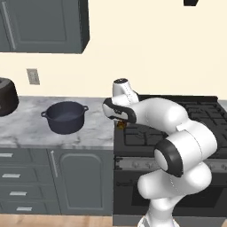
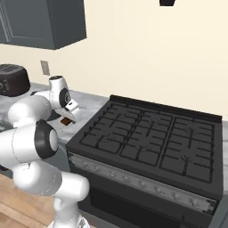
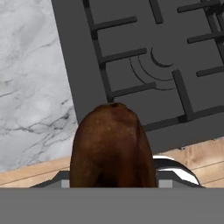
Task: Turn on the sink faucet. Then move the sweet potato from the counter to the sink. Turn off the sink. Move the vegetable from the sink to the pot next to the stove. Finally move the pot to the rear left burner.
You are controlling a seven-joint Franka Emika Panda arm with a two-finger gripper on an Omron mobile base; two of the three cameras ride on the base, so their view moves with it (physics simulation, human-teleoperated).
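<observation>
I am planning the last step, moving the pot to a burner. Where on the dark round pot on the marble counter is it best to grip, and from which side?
Probably at the rim of the dark round pot, coming down from above: it stands upright and open, with no lid. Its two small side handles stick out level and look thin.

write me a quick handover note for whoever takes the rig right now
End effector: shut on the sweet potato, carried in the air above the front left corner of the stove, by the counter's edge.
Pot: on the counter left of the stove, looks empty, lid off.
Done: the potato is picked up and on its way; the sink steps can't be checked from here.
Left: drop the potato into the pot, then move the pot to the rear left burner.
</observation>
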